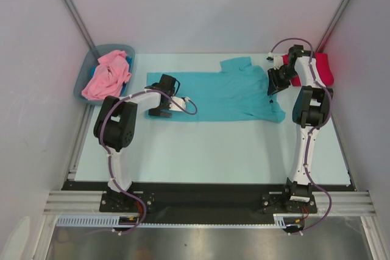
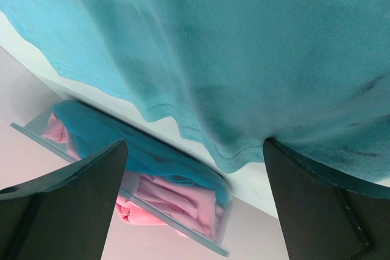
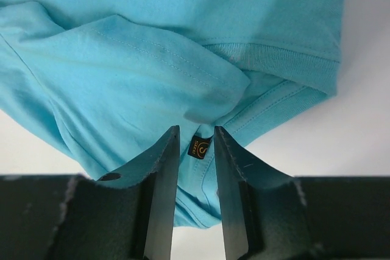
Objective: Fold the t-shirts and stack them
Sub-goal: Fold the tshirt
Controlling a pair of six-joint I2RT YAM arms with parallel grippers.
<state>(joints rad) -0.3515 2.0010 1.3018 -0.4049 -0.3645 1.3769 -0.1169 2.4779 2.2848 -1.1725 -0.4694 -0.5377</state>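
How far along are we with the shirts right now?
Done: the red t-shirt sits compact at the far right, seemingly folded. In hand: the teal t-shirt lies on the table, folded in half lengthwise; the left pincer hangs wide open at its hem, the right pincer slightly parted over the collar, gripping nothing. Left: finish folding the teal one, then fold the pink t-shirt in the bin, and stack.
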